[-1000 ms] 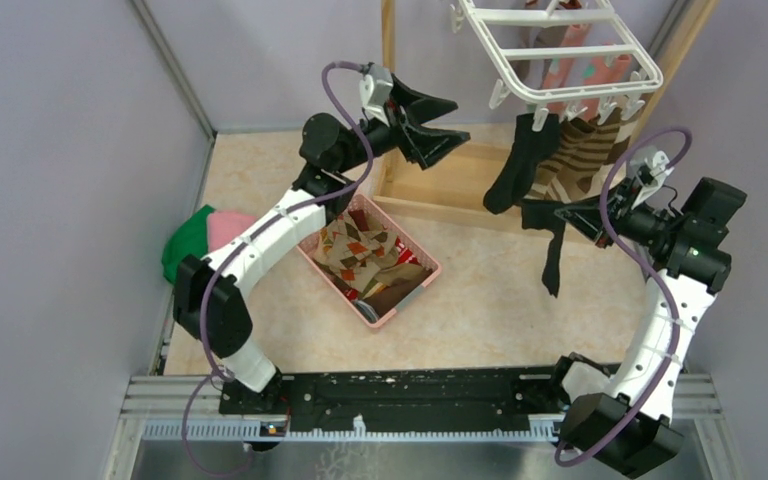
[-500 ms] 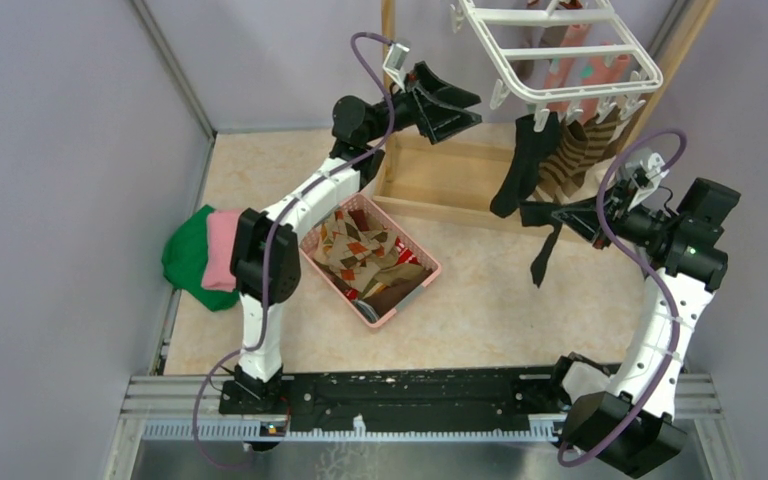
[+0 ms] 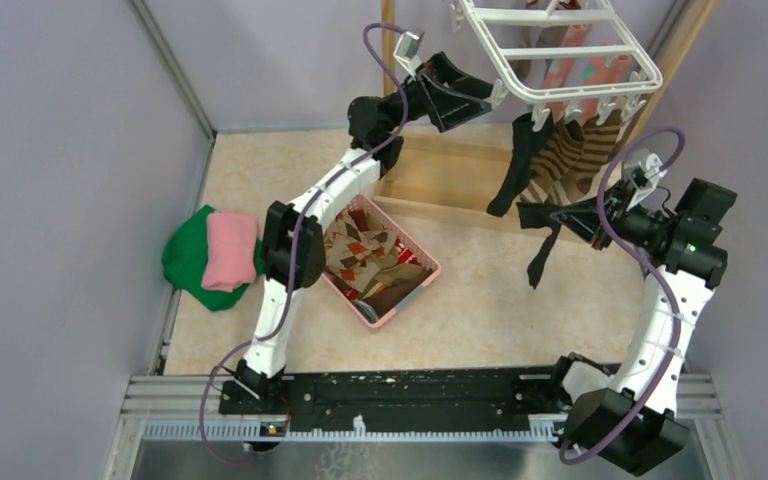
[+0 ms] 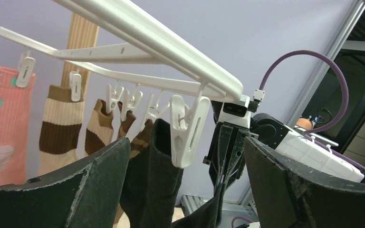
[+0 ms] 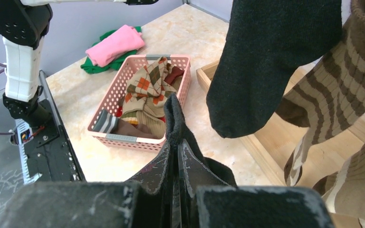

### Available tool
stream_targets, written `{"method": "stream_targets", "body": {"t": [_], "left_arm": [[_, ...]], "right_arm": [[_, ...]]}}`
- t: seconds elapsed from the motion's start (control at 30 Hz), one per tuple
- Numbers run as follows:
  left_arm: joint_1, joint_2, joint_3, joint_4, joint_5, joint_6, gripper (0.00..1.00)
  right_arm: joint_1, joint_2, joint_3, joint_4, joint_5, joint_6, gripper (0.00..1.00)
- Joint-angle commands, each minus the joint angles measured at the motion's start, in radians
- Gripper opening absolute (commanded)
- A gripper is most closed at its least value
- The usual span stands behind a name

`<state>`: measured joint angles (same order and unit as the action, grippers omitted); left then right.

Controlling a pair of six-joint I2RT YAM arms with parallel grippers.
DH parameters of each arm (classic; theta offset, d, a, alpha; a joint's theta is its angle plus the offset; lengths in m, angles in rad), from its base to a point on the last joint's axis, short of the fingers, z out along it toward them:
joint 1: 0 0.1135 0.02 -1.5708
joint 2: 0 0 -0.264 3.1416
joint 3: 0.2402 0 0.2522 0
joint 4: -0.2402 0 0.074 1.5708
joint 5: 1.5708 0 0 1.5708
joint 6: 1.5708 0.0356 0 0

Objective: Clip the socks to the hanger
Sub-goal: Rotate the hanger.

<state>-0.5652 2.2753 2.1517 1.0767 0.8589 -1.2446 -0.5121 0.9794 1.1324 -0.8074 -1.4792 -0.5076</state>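
my left tool is spread wide. in my wrist view its two dark fingers frame an empty white clip at the corner of the hanger. i judge it is raised there to squeeze that clip open, and it does not seem to touch it yet. my right tool is pressed together, pinching a black sock by one end. the rest dangles free just below the hanger's near edge, close to that clip. a second black sock and the brown striped socks hang clipped along the same edge, with a pink sock further along. more socks, an argyle sock on top, wait in the pink basket on the bench, so i judge the job part done.
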Motion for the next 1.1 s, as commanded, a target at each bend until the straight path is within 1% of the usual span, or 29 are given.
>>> {"method": "stream_targets", "body": {"t": [0.0, 0.43, 0.6, 0.83, 1.07], "left_arm": [[-0.026, 0.038, 0.102, 0.037, -0.008, -0.049, 0.93], [-0.046, 0.082, 0.201, 0.024, -0.053, -0.059, 0.89], [-0.048, 0.088, 0.215, 0.024, -0.058, -0.062, 0.86], [-0.051, 0.093, 0.222, 0.015, -0.061, -0.055, 0.85], [-0.057, 0.116, 0.267, 0.002, -0.072, -0.055, 0.82]], "right_arm": [[0.011, 0.001, 0.014, -0.005, -0.021, -0.036, 0.0], [0.017, 0.002, 0.021, -0.03, -0.011, -0.056, 0.0], [0.017, 0.003, 0.024, -0.032, -0.012, -0.056, 0.0], [0.017, 0.004, 0.025, -0.034, -0.011, -0.057, 0.0], [0.019, 0.004, 0.028, -0.037, -0.012, -0.058, 0.0]]}}
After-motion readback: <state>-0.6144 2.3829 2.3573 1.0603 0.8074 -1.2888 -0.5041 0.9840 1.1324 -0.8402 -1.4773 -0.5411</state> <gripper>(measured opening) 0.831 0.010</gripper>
